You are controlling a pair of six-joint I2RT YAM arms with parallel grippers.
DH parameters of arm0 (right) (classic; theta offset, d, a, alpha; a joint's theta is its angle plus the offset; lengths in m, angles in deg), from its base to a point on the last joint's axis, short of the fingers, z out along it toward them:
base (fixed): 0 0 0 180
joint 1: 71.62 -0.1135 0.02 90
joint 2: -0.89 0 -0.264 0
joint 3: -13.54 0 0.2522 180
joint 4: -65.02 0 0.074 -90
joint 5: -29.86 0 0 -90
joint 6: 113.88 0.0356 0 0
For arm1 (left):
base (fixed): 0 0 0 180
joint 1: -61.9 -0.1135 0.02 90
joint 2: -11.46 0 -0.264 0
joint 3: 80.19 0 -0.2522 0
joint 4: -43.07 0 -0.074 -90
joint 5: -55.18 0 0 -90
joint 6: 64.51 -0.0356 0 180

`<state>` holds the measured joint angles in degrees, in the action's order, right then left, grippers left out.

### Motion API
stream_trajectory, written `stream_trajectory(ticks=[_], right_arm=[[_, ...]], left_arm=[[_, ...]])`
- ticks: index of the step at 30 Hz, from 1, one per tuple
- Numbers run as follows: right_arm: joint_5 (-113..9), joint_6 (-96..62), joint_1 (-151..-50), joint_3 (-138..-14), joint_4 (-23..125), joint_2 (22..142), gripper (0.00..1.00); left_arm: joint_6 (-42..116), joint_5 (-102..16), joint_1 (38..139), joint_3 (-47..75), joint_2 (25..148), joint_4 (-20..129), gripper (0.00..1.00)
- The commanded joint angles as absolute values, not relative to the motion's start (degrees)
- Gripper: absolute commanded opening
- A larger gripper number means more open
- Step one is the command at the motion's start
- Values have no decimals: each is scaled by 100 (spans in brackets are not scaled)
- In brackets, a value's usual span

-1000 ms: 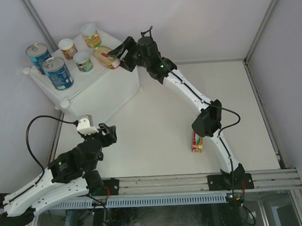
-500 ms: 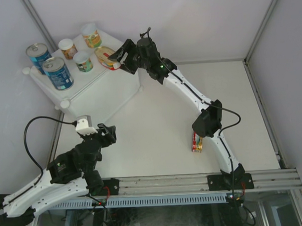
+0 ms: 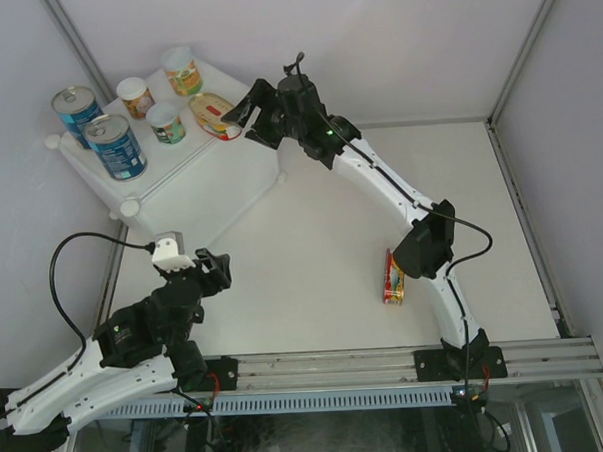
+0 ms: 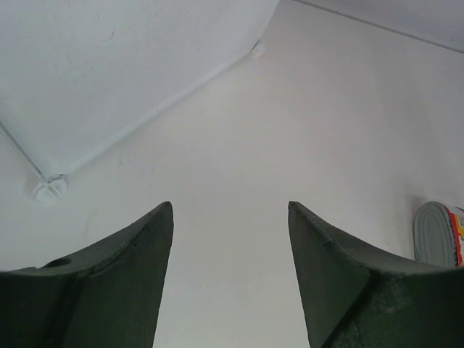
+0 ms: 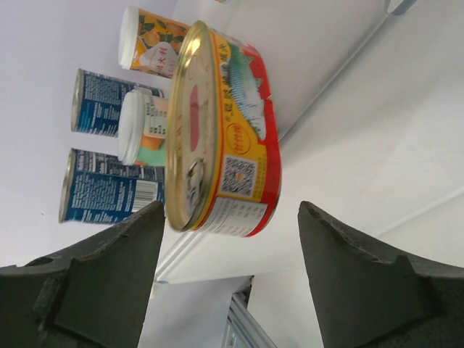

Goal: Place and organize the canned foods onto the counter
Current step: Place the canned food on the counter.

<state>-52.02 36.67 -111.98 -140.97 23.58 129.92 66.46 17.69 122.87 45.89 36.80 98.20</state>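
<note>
On top of the counter [image 3: 195, 186], the big white box at the back left, stand two tall blue cans [image 3: 75, 111] [image 3: 116, 146], three small round cans [image 3: 136, 96] [image 3: 166, 123] [image 3: 182, 70] and a flat oval red-and-yellow tin [image 3: 213, 115]. My right gripper [image 3: 241, 125] hovers at that tin's near end, open. In the right wrist view the oval tin [image 5: 225, 130] lies just beyond the right gripper [image 5: 230, 217], touching neither finger. A second oval tin [image 3: 394, 277] stands on edge on the table. My left gripper [image 3: 217, 265] is open and empty.
The left wrist view has the left gripper [image 4: 229, 206] over bare tabletop, the counter's wall [image 4: 109, 72] ahead to the left and the table's oval tin [image 4: 438, 232] at the right edge. Enclosure walls stand close behind the counter. The right arm's elbow [image 3: 427, 243] hangs beside the table's tin.
The right gripper's jaws have spread wider and drawn back a little from the oval tin, which stays on the counter. The right elbow swung right, uncovering the table's tin. The left arm is still.
</note>
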Motion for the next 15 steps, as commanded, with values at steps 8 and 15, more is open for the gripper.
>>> stream_trajectory(ticks=[8,15], right_arm=[[-5405,3274,-11397,-13637,2721,12065,73],[-5690,2602,-11500,-13628,2368,11853,72]], left_arm=[[6662,1897,12304,4354,3652,9876,69],[6641,1840,12309,4308,3706,9876,69]])
